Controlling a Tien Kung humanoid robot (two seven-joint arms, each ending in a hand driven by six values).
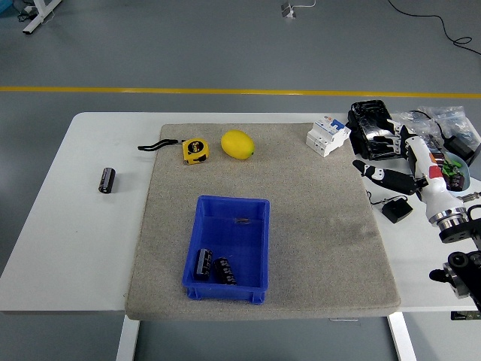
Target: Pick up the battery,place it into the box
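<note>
**Two cells binned, right hand back at the supply dish**

Grey shop floor with a yellow line behind; white surface (45,248) carries a tan mat (316,248) across its middle.

Blue box (228,248) sits on the mat's near half. I count two batteries in the box (214,267), lying side by side against the near wall. A small dark speck shows at the box's far end; too small for me to identify.

One more battery (108,180) lies alone on the bare surface at far left, off the mat and well apart from the box.

Right hand (391,154) is over the right edge of the mat, near the black pack (373,128) and the pale dish of dark cylinders (438,169). Fingers are spread and nothing is held. Left arm not visible.

Distractors on the mat's far edge: yellow tape measure (194,150), lemon (237,144), white breaker block (328,135). A small black adapter (397,209) lies just off the mat at right.

Judgement: part done. Two cells are in; the stray on the left and whatever remains in the dish are left. With the hand empty beside the dish, I read this as the arm drawing back from the box after its release. The left stray looks a long reach for this arm.
</note>
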